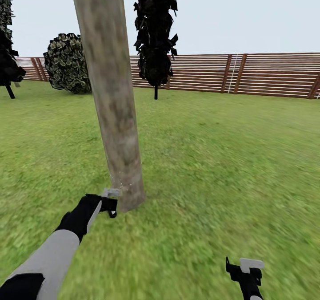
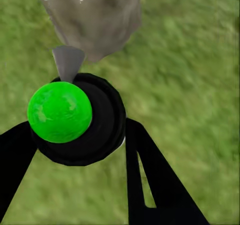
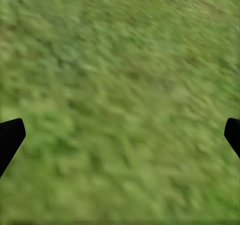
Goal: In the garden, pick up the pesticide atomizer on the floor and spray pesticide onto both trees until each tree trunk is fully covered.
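A thick grey-tan tree trunk (image 1: 111,91) rises from the grass floor (image 1: 213,166) just ahead of me. My left gripper (image 1: 110,205) is low beside its base, shut on the pesticide atomizer (image 1: 111,193). In the left wrist view the atomizer (image 2: 80,120) is a round black body with a bright green ball on top, held between the black fingers (image 2: 150,180). Its grey nozzle points at the trunk (image 2: 95,20). A few pale pesticide specks (image 1: 121,182) dot the trunk's foot. My right gripper (image 1: 244,269) hangs open over bare grass, its fingertips (image 3: 10,137) wide apart.
A brown slatted fence (image 1: 266,75) closes the lawn at the back. A near-black slim conifer (image 1: 155,33) stands behind the trunk, a round bush (image 1: 66,64) to its left, and another dark tree (image 1: 6,46) at the far left. Open grass spreads to the right.
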Motion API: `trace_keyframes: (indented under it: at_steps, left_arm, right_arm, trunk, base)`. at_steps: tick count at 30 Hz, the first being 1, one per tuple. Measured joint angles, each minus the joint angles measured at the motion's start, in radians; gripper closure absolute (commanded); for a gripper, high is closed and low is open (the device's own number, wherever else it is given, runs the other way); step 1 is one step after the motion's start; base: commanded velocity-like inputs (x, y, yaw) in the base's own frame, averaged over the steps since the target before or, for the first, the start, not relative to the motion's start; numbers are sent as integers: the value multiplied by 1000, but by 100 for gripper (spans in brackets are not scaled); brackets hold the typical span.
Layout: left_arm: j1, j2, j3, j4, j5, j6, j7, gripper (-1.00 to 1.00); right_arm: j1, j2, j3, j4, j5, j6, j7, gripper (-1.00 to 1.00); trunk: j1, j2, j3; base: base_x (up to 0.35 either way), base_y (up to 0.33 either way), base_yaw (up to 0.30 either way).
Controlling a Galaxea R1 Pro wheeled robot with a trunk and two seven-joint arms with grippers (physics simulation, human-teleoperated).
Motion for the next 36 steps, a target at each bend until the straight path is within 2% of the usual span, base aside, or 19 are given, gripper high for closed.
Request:
trace_keyframes:
  at_steps: [1,2,4,6,8,9,11,12,15,17,18,21,22,25,27,29,31,34,36]
  left_arm:
    - [-27,-9,0,0,-3,21,0,100]
    - [-44,2,1,1,-18,31,-1,100]
    - [-55,64,2,2,-23,36,-1,100]
    - [-53,83,1,2,-10,38,-2,100]
    - [-53,70,0,1,-1,39,-2,100]
    - [-55,54,0,1,2,40,-2,100]
    - [-59,-7,-1,0,5,46,-2,100]
    - [-61,-27,-1,0,1,50,-1,100]
    - [-77,-37,-1,-1,-11,56,-1,100]
    - [-86,-10,1,-1,-21,57,-1,100]
    - [-88,21,1,-1,-18,59,-1,100]
    - [-88,88,2,-2,-16,67,-15,100]
    - [-86,94,1,-2,-9,69,-24,100]
    - [-86,87,0,-4,-5,70,-30,100]
    - [-88,55,-1,-24,0,71,-32,100]
    - [-88,35,-1,-35,-3,71,-32,100]
    - [-90,1,-2,-61,-2,75,-32,100]
    - [-96,-4,-2,-103,-11,109,-32,100]
    - [-103,11,0,-130,-19,161,-34,100]
  right_arm:
    - [0,0,0,0,0,0,0,-100]
    - [0,0,0,0,0,0,0,-100]
    - [0,0,0,0,0,0,0,-100]
    - [0,0,0,0,0,0,0,-100]
    - [0,0,0,0,0,0,0,-100]
    - [0,0,0,0,0,0,0,-100]
    - [0,0,0,0,0,0,0,-100]
    - [0,0,0,0,0,0,0,-100]
    - [0,0,0,0,0,0,0,-100]
    - [0,0,0,0,0,0,0,-100]
    - [0,0,0,0,0,0,0,-100]
    - [0,0,0,-1,0,0,0,-100]
    - [0,0,0,-1,0,0,0,-100]
    - [0,0,0,-1,0,0,0,-100]
    - [0,-1,0,-1,0,0,0,-100]
    - [0,-1,0,-1,0,0,0,-100]
    - [0,-1,1,-2,0,0,0,-100]
    - [0,-1,1,-2,0,0,0,-100]
    - [0,-2,1,-2,0,0,0,-100]
  trunk:
    - [0,0,0]
    - [0,0,0]
    - [0,0,0]
    - [0,0,0]
    - [0,0,0]
    - [0,0,0]
    - [0,0,0]
    - [0,0,0]
    - [0,0,0]
    - [0,0,0]
    - [0,0,0]
    - [0,0,0]
    - [0,0,0]
    - [0,0,0]
    - [1,0,0]
    - [1,0,0]
    - [0,0,0]
    - [0,0,0]
    - [0,0,0]
  base:
    - [0,0,0]
    - [0,0,0]
    - [0,0,0]
    - [0,0,0]
    - [0,0,0]
    - [0,0,0]
    - [0,0,0]
    - [0,0,0]
    - [0,0,0]
    - [0,0,0]
    - [0,0,0]
    - [0,0,0]
    - [0,0,0]
    - [-148,0,0]
    - [-311,0,0]
    - [-220,0,0]
    - [-46,0,0]
    - [-12,0,0]
    - [-2,0,0]
